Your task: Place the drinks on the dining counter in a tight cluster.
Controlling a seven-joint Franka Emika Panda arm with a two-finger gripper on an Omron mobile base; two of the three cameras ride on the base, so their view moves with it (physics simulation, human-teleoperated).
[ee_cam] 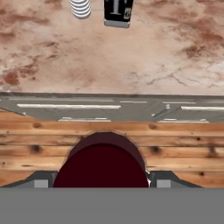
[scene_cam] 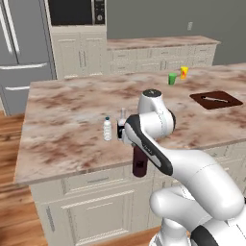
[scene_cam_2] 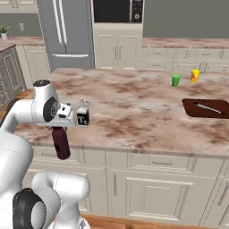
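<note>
While the gripper (scene_cam_2: 59, 129) hangs out past the near edge of the dining counter (scene_cam: 62, 129), the dark maroon bottle (scene_cam_2: 61, 142) sits upright between its fingers, clamped near the top so that most of its body hangs below the hand, in front of the cream cabinet drawers and clear of the stone. In the hand view the bottle's rounded maroon top (ee_cam: 103, 164) fills the gap between the two fingertips (ee_cam: 41, 179), touching both sides, with the wooden floor beneath it and the counter edge farther off.

The other two drinks stand on the counter near its near edge, just beyond the hand. The clear ribbed water bottle (scene_cam: 107, 129) is on the left, and the white bottle with the black "T" label (scene_cam_2: 82, 114) stands just beside it to the right, the two close but not touching. The held bottle is nearer than both and lower, off the slab.

Far to the right on the same counter stand a small green cup (scene_cam: 172, 79) and a yellow-orange cup (scene_cam: 184, 72), near each other. Nearer than these lies a dark cutting board (scene_cam: 215, 100) with a knife (scene_cam: 215, 99) on it.
</note>
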